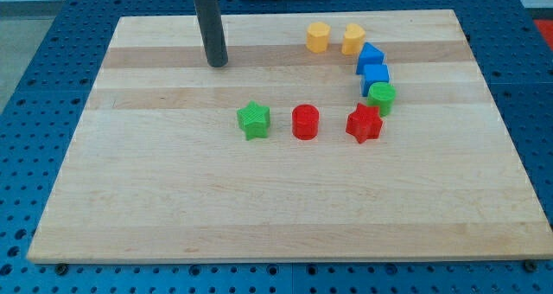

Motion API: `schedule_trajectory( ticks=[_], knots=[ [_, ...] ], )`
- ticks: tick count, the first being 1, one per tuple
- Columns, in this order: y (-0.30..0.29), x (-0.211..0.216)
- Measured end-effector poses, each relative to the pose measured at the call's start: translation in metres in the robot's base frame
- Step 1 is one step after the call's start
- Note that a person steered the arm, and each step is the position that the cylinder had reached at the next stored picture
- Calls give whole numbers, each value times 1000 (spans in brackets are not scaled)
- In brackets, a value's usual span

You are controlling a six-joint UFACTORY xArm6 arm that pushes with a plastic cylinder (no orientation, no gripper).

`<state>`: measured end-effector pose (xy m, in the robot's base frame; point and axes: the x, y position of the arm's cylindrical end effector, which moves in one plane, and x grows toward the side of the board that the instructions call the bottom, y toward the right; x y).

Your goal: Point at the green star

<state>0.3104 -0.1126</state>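
Camera view: the rod's tip rests on the counter; there is no claw, so no spread or pinch to report. The green star lies below and right of the tip, apart from it, with the red cylinder beyond. The approach seems in hand; the next move likely calls for sliding the tip down-right, stopping just beside the star.

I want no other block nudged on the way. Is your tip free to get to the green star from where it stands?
Probably yes. My tip sits toward the view's top-left of the green star, with bare board between; the red cylinder lies off that line.
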Motion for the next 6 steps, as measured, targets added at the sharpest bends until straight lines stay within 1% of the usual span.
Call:
schedule_trajectory(
  ticks=[1, 2, 3, 4, 5, 6],
  knots=[
    [-13, -14],
    [-54, -18],
    [-112, -13],
    [-146, 85],
    [-146, 200],
    [-138, 252]
  ],
)
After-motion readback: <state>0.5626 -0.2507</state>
